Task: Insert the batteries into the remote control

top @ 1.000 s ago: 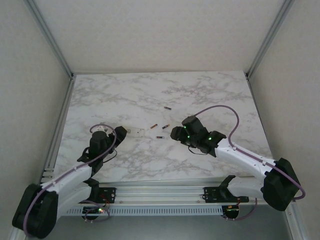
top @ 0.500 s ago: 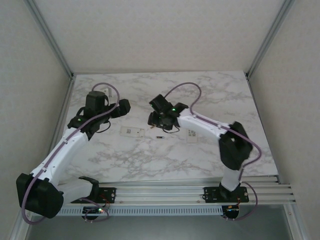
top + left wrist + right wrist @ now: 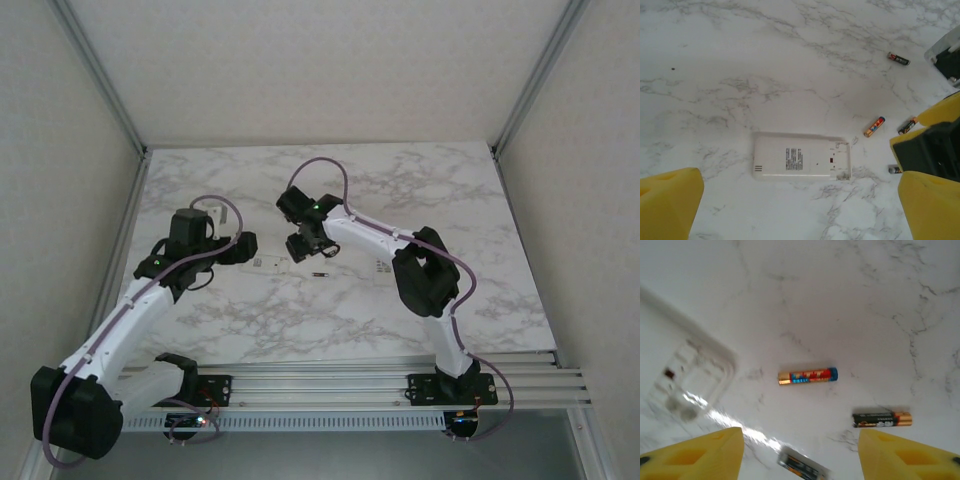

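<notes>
Under the right tool (image 3: 800, 456) (part open), batteries (image 3: 808, 375)

White flat plastic remote (image 3: 795, 161) lies flat on grey-veined marble worktop (image 3: 740, 60), open battery bay (image 3: 841, 160) at its 3 o'clock end. Red-and-gold cylinder battery (image 3: 874, 126) at bay's 2 o'clock, near, not touching. Dark copper-tipped battery (image 3: 907, 125) just beside that, 3 o'clock. Black battery (image 3: 898, 58) well apart, remote's 1 o'clock. Fourth battery (image 3: 894, 170) at bay's 3 o'clock, part hidden. Small white flat panel (image 3: 383, 266) farther out, 3 o'clock.

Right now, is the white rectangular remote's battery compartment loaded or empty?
Empty. The white remote has its compartment open and bare; a red-gold battery lies loose beside it.
</notes>
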`<state>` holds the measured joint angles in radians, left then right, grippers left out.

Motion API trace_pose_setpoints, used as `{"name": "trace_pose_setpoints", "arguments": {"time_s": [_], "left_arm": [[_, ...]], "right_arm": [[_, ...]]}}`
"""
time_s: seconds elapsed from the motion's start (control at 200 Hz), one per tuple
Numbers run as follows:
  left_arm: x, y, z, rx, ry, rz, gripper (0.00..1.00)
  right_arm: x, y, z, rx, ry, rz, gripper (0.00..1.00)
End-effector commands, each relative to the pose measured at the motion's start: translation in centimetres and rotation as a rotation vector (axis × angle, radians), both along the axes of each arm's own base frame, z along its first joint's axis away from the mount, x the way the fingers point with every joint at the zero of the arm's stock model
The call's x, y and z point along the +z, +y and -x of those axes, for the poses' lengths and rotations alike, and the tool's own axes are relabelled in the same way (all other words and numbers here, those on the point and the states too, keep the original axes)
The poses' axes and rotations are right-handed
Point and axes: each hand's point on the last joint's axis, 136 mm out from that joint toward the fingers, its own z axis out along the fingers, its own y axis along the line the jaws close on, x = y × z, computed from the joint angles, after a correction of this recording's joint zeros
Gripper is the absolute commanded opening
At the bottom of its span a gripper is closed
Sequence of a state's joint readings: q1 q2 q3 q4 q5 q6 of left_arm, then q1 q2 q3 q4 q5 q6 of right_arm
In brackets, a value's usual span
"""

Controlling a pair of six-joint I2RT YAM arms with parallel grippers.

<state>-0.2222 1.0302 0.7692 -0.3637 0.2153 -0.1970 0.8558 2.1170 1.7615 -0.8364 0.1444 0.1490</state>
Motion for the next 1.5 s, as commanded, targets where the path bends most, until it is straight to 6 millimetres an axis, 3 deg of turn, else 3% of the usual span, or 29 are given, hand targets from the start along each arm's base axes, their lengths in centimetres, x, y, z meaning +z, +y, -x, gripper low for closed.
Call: {"name": "trace_pose_setpoints", "arguments": {"time_s": [0.0,0.135,0.245,0.325,0.496,0.781,1.081,1.222,1.347,1.412,1.497], "left_arm": [[3.3,0.7,-1.1,0.022,-0.152,0.0,1.0],[3.7,1.3,-1.1,0.061,-0.173,0.008,1.0],[3.4,1.9,-0.8,0.093,-0.169,0.0,0.99],[3.4,2.4,-0.8,0.116,-0.174,-0.014,1.0],[2.8,3.1,-1.0,0.143,-0.161,-0.049,1.0],[2.5,3.3,-1.3,0.155,-0.152,-0.066,0.99],[2.1,3.2,-1.4,0.15,-0.141,-0.066,0.99],[2.2,3.2,-1.4,0.15,-0.143,-0.068,1.0],[2.2,3.3,-1.4,0.156,-0.144,-0.071,1.0],[2.3,3.4,-1.3,0.158,-0.147,-0.07,0.99],[2.4,3.3,-1.3,0.152,-0.15,-0.066,1.0]], "right_arm": [[-0.1,-1.7,1.2,0.38,0.009,0.203,0.63],[-1.1,-2.1,-0.6,0.492,-0.006,0.31,0.64],[-1.0,-0.5,-1.1,0.556,0.015,0.196,0.65],[-1.5,1.0,-0.5,0.646,0.025,0.11,0.66],[-3.3,1.6,-1.3,0.672,0.049,0.105,0.65],[-5.6,0.1,-2.9,0.666,0.068,0.144,0.59],[-5.6,0.1,-2.7,0.644,0.077,0.141,0.6],[-1.0,1.7,-4.1,0.449,-0.031,-0.002,0.71],[3.6,2.4,-5.3,0.073,-0.121,-0.255,0.75],[4.5,0.7,-5.7,-0.259,-0.107,-0.332,0.73],[3.2,-2.5,-4.3,-0.687,0.005,-0.352,0.63]]}}
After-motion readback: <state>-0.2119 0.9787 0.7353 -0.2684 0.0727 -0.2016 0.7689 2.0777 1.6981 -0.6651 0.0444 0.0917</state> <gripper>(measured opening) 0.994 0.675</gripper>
